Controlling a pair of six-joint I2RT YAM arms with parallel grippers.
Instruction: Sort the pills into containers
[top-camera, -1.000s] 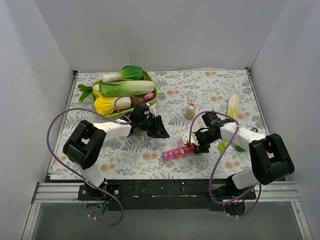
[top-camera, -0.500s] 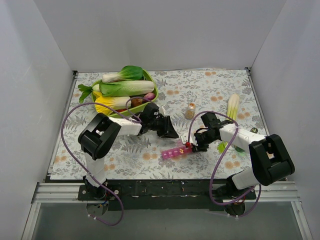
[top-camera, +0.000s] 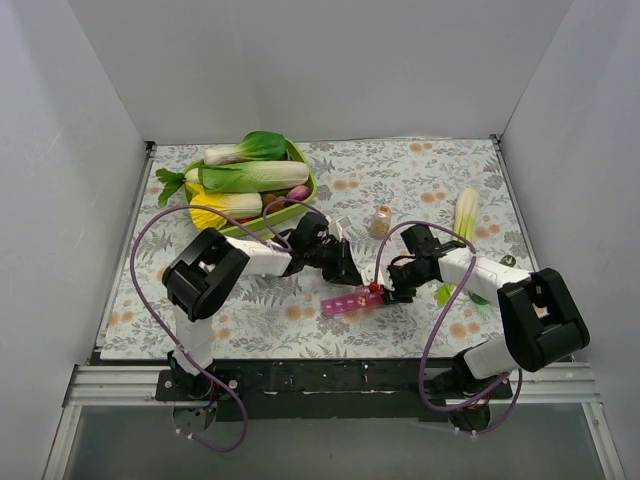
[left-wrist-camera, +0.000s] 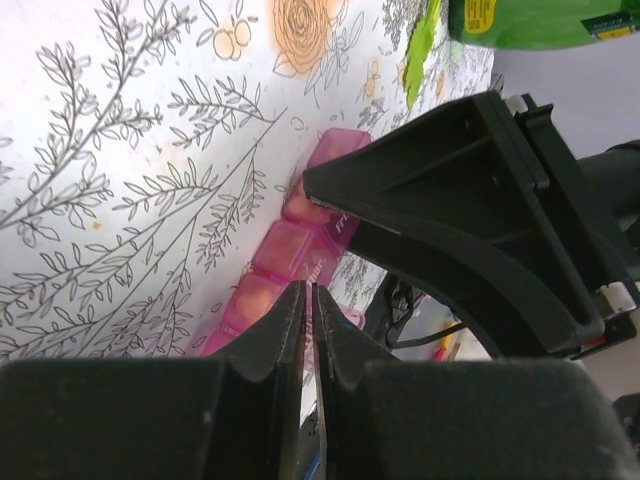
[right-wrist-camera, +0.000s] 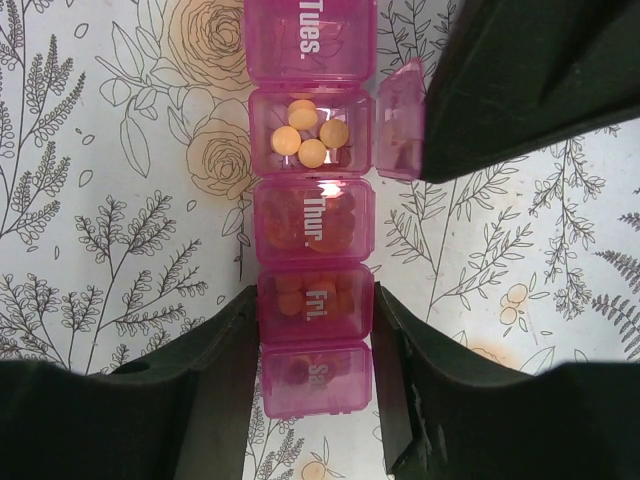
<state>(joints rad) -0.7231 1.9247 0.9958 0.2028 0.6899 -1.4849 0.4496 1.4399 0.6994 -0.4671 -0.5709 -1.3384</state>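
The pink pill organiser (right-wrist-camera: 313, 220) is clasped across its Fri. compartment by the right gripper (right-wrist-camera: 315, 312), with the fingers (right-wrist-camera: 215, 370) pressed to both sides. Orange pills (right-wrist-camera: 310, 135) are seen in its open compartment between Tues. and Thur.; the lid (right-wrist-camera: 400, 120) is folded out to the organiser's right.

Right wrist view's top edge cuts off the pink organiser (right-wrist-camera: 312, 215)

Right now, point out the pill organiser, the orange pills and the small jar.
pill organiser (right-wrist-camera: 313, 218): right wrist view, Thursday lid.
orange pills (right-wrist-camera: 287, 140): right wrist view, leftmost pill.
small jar (top-camera: 380, 222): top view, its body.
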